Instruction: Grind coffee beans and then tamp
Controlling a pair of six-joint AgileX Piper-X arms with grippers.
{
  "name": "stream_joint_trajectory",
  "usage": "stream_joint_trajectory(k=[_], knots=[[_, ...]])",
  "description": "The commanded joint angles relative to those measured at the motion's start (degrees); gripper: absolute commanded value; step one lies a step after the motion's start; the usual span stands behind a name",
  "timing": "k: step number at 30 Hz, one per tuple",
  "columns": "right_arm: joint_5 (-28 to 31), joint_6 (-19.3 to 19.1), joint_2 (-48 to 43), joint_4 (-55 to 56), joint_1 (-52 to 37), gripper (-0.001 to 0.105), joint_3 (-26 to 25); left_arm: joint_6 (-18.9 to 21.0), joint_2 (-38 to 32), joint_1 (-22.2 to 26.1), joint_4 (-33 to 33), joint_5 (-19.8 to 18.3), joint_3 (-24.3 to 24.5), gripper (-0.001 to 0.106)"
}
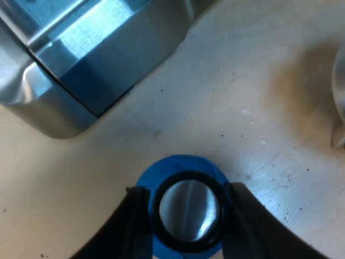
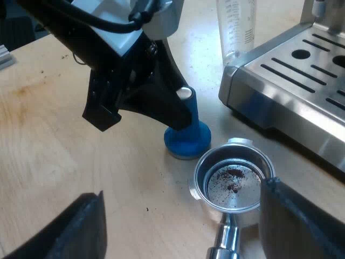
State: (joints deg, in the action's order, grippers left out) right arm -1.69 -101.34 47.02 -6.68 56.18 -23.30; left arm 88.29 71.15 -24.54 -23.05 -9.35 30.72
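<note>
Gripping the blue tamper (image 2: 187, 141) upright on the surface (image 2: 54, 135) beside the nearly empty metal holder (image 2: 233, 183), the left claw (image 1: 187, 190) risked tamping nothing; the open right claw (image 2: 180, 194) left the holder free to skid.

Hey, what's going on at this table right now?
A two-armed robot is partway through making coffee. Its left claw is closed around the blue tamper, which stands upright on the wooden table near the espresso machine. The right claw is wide open at the metal holder, which lies loose on the table close to the tamper, with only a few dark grounds in its basket. A measuring glass stands by the machine's corner. Nothing is being tamped yet.
</note>
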Motion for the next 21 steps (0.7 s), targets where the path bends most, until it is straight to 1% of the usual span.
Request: stream_joint_trajectory(k=[1,3,5,6,7,8,10,11,16,21], knots=[[0.15,-0.79,-0.5,-0.78,0.14,0.062,-0.15,0.22,0.34,0.07,0.25,-1.3,0.08,0.009],[0.15,-0.79,-0.5,-0.78,0.14,0.062,-0.15,0.22,0.34,0.07,0.25,-1.86,0.08,0.022],[0.15,-0.79,-0.5,-0.78,0.14,0.062,-0.15,0.22,0.34,0.07,0.25,-2.01,0.08,0.047],[0.15,-0.79,-0.5,-0.78,0.14,0.062,-0.15,0.22,0.34,0.07,0.25,-2.01,0.08,0.052],[0.15,-0.79,-0.5,-0.78,0.14,0.062,-0.15,0.22,0.34,0.07,0.25,-2.01,0.08,0.065],[0.15,-0.79,-0.5,-0.78,0.14,0.062,-0.15,0.22,0.34,0.07,0.25,-2.01,0.08,0.074],[0.26,-0.79,-0.5,-0.78,0.14,0.062,-0.15,0.22,0.34,0.07,0.25,-2.01,0.08,0.079],[0.4,-0.79,-0.5,-0.78,0.14,0.062,-0.15,0.22,0.34,0.07,0.25,-2.01,0.08,0.08],[0.63,-0.79,-0.5,-0.78,0.14,0.062,-0.15,0.22,0.07,0.07,0.1,-2.01,0.08,0.08],[1.69,-0.79,-0.5,-0.78,0.14,0.062,-0.15,0.22,-2.92,0.07,-2.94,-2.01,0.59,0.08]])
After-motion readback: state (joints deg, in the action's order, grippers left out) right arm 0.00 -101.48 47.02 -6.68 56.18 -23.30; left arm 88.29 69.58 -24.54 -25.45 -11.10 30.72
